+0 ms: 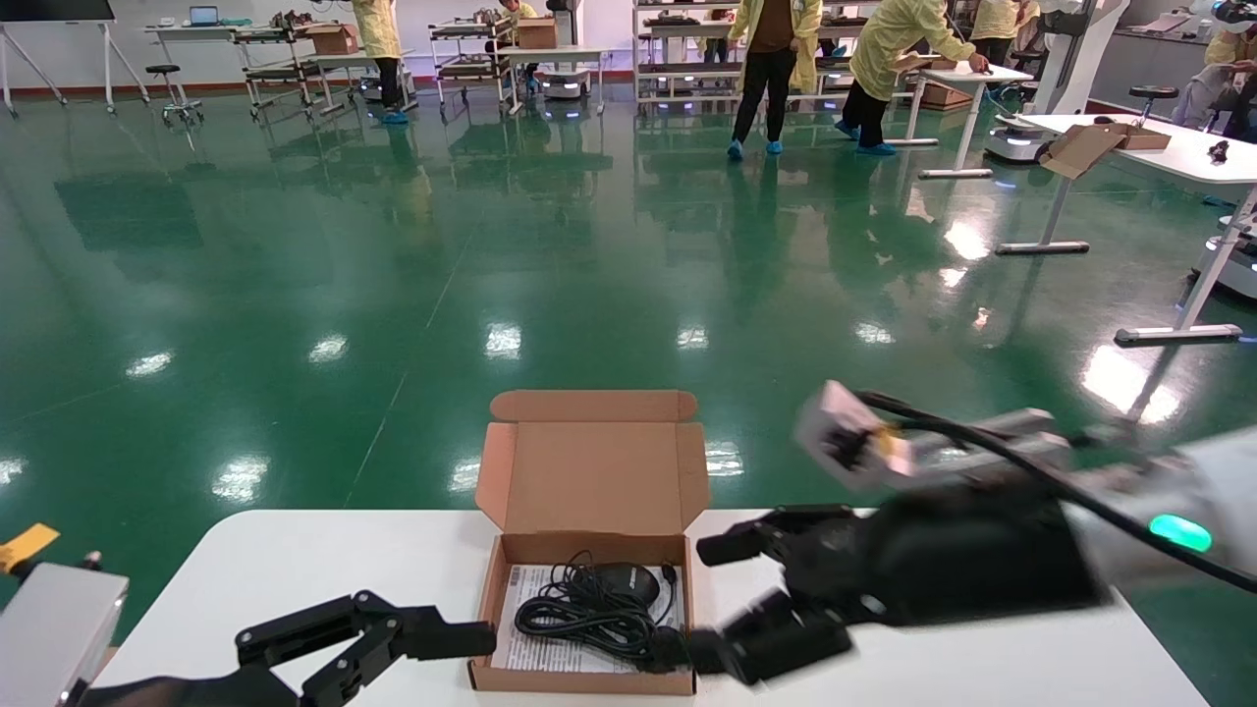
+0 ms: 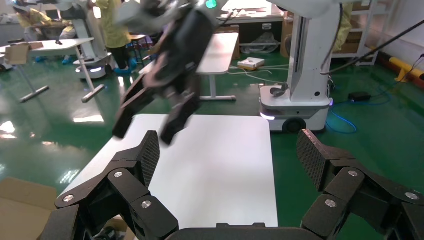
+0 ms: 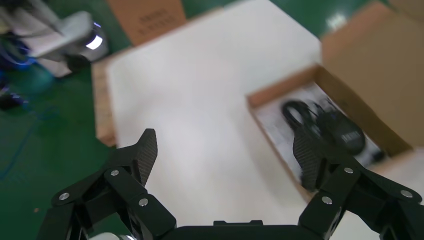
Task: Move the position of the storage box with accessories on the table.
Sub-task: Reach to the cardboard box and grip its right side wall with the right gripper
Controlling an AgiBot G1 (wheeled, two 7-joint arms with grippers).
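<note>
On the table (image 1: 324, 560) nearest me, the storage box (image 1: 589, 550) sat at mid-width with its lid standing open toward the far edge. My right gripper (image 1: 727, 609) hung by the box's right wall as I saw it, jaws spread wide; whether it touched the cardboard I could not tell. My left gripper (image 1: 393, 638) waited, also wide apart and holding nothing. I judged the main risk to be a one-sided shove: light cardboard would pivot or tip, not slide. A finger dipping inside could snag the cable of the mouse (image 1: 627, 581) and drag it off the paper sheet (image 1: 530, 648).
</note>
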